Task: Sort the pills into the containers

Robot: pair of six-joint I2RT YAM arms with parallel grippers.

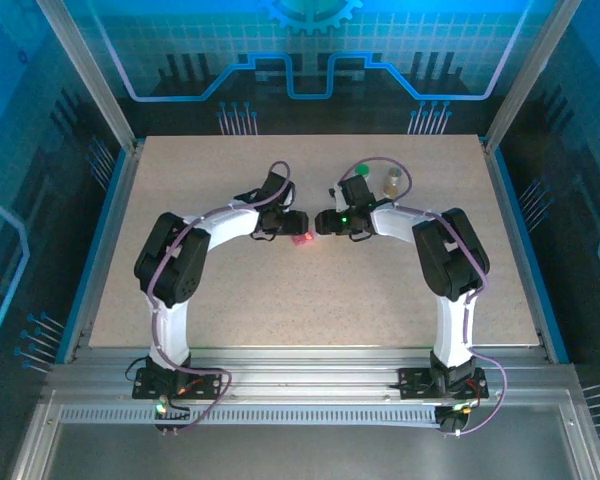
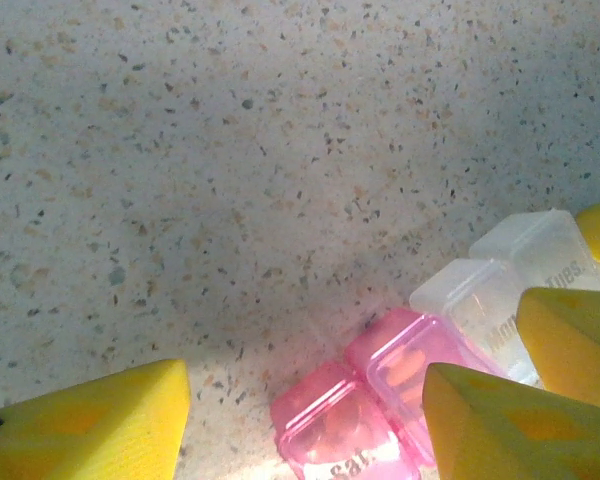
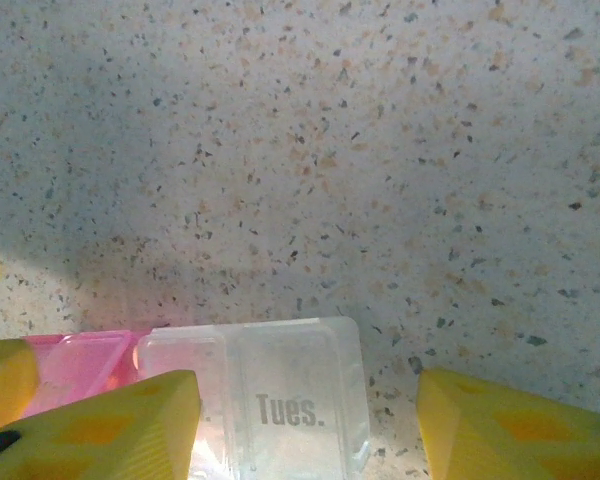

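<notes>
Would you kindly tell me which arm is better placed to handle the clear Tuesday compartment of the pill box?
Right, I think. The right gripper is open with the clear Tues. compartment between its fingers, whereas the open left gripper frames the pink end of the pill box.

Pill box (image 1: 302, 240) crowded between left gripper (image 1: 298, 226), right gripper (image 1: 320, 222); bottle (image 1: 358, 170), vial (image 1: 391, 181) behind; near table (image 1: 310, 310) open.
</notes>
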